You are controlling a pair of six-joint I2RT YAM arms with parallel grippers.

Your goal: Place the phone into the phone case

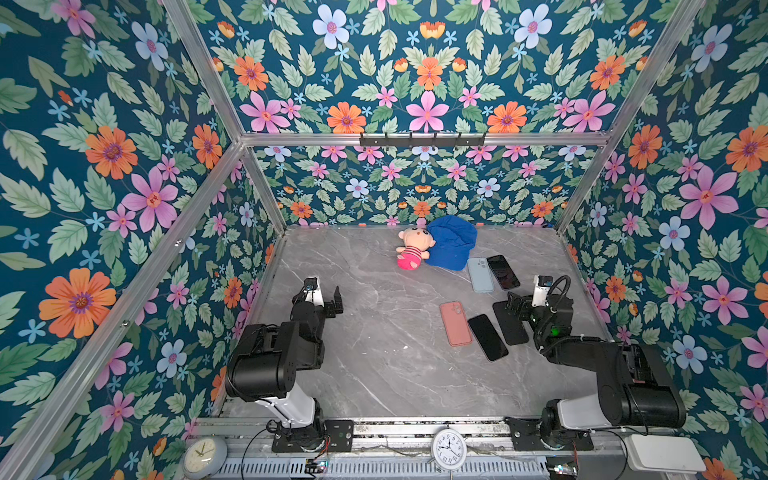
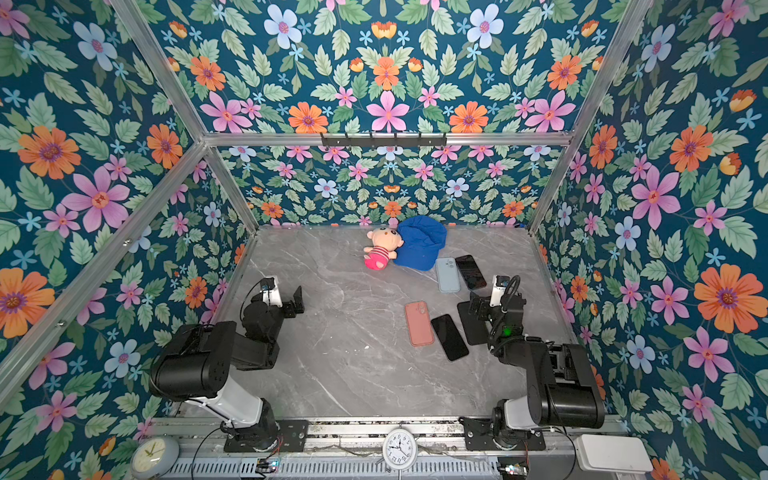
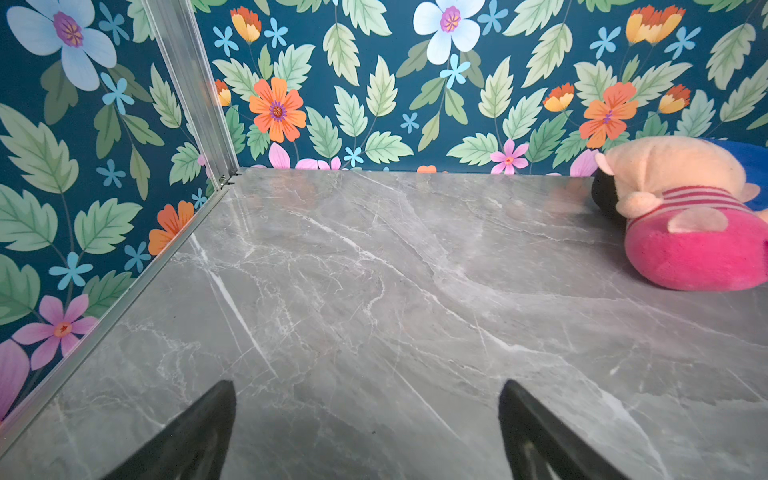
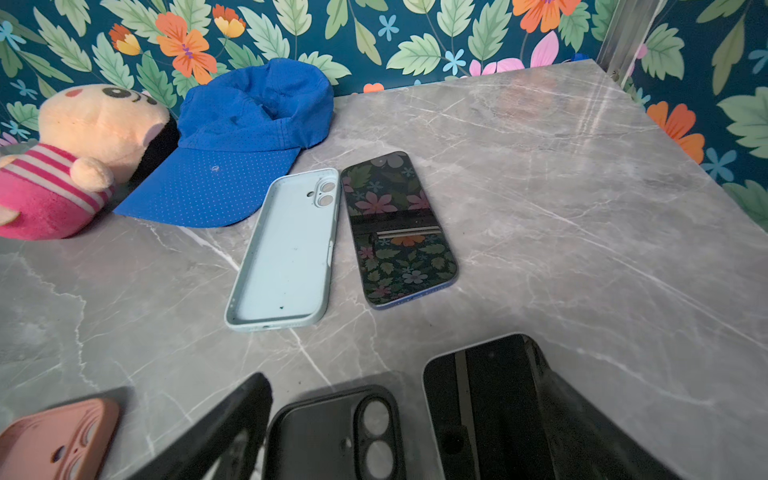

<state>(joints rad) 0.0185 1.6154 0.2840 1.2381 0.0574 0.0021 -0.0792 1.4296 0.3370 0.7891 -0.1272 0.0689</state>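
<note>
By cap (image 4: pixel 249 124), case (image 4: pixel 286 257), phone (image 4: pixel 399 232) (screen up)

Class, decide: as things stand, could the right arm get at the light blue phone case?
Probably yes. The right claw, open, faces the light blue case across bare table; nothing lies on it. The phone close beside it may crowd a grip.

I've got three sets here, all lying flat, right of centre in both top views. In the right wrist view the light blue case (image 4: pixel 286 249) sits mid-frame, open side up. A dark-screened, blue-edged phone (image 4: pixel 399 228) lies face up just beside it. Along the bottom edge there's a pink case (image 4: pixel 54 440) at lower left, then a black case (image 4: pixel 328 436), then a black phone (image 4: pixel 478 407).
</note>
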